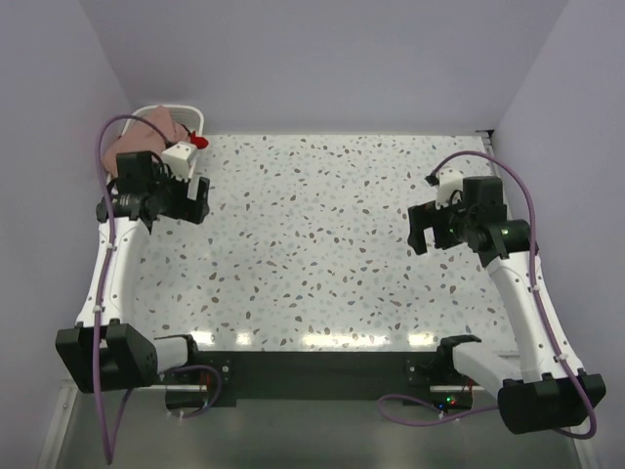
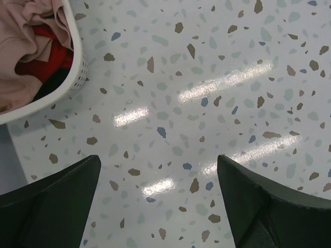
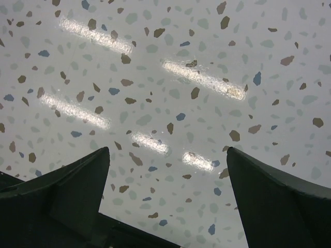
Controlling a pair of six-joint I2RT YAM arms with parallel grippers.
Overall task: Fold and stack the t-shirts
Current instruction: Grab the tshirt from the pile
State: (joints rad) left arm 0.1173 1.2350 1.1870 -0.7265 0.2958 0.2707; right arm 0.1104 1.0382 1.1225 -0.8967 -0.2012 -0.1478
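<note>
Left wrist: pink, red t-shirts (image 2: pixel 23 46) in basket (image 2: pixel 78 64); possibly black too.

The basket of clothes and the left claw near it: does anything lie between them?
Nothing: the left wrist view shows only bare speckled table between the left gripper and the white basket holding the t-shirts.
</note>
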